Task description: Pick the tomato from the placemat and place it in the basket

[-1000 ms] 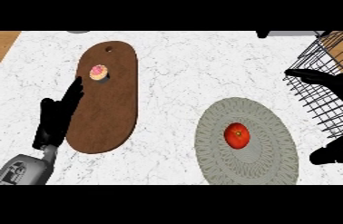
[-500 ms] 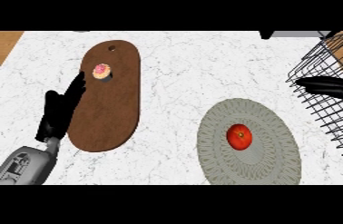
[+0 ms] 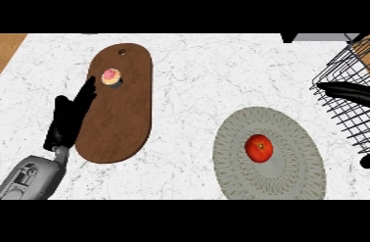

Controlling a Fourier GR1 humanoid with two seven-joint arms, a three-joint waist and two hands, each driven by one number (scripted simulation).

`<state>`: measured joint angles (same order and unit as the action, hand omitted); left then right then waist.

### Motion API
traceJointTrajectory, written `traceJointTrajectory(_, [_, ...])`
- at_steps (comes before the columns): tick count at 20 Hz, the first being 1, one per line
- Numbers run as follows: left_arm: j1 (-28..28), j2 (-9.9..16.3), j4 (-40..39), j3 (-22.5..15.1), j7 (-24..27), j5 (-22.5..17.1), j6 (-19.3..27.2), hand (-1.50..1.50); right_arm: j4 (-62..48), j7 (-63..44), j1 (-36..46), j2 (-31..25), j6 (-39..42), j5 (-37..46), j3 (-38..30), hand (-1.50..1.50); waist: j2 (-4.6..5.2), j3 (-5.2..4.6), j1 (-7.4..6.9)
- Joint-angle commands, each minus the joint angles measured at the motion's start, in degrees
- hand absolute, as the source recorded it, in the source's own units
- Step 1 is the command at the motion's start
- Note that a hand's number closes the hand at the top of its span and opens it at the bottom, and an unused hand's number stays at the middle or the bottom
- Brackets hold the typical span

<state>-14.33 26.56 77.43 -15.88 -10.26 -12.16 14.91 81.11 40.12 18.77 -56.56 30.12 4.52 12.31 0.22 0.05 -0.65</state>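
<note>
A red tomato (image 3: 259, 148) lies in the middle of a round grey placemat (image 3: 289, 180) at the lower right. A black wire basket (image 3: 338, 72) stands at the right edge, partly cut off. My right hand (image 3: 348, 89) shows only as a straight finger across the basket's side and a tip near the lower right edge. It is open, holds nothing, and is well apart from the tomato. My left hand (image 3: 69, 119) rests open at the left, fingers straight.
A long brown wooden board (image 3: 123, 123) lies beside my left hand, with a small pink-topped cake (image 3: 110, 77) near its far end. White marble counter spreads between the board and the placemat. A wooden strip shows at the top left corner.
My right hand has drawn off to the right, so less of it shows now. The tomato and my left hand have stayed where they were.
</note>
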Motion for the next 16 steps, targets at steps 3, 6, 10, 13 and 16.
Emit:
traceJointTrajectory(3, [0.42, -1.26, -1.07, 1.73, 1.11, 1.51, -2.21, 0.00, -7.11, 7.79, 2.13, 3.78, 3.43, 3.50, -0.01, -1.50, -0.08, -0.03, 0.18])
traceJointTrajectory(6, [-0.07, -2.80, -1.70, 1.61, 0.05, 3.11, -1.07, 0.00, -5.77, 4.36, 3.41, 7.15, 1.95, 4.70, 2.38, -1.50, -0.10, -0.04, 0.10])
traceJointTrajectory(10, [-2.64, -1.70, -4.03, 4.91, -0.13, 2.37, -2.85, 0.00, -0.04, 0.93, -0.64, 9.03, 0.15, 4.49, 4.73, -1.50, -0.21, -0.09, 1.01])
traceJointTrajectory(13, [-2.95, -2.81, -3.74, 4.35, -0.39, 3.52, -3.67, 0.00, -10.45, 6.15, 4.01, 11.58, 0.24, 7.96, 5.66, -1.50, 0.01, -0.04, 0.13])
traceJointTrajectory(16, [2.27, -2.67, -0.13, 5.55, 0.93, 4.04, -3.75, 0.00, -5.69, 3.48, 0.13, 13.64, -2.60, 9.90, 6.41, -1.50, -0.23, -0.06, 0.45])
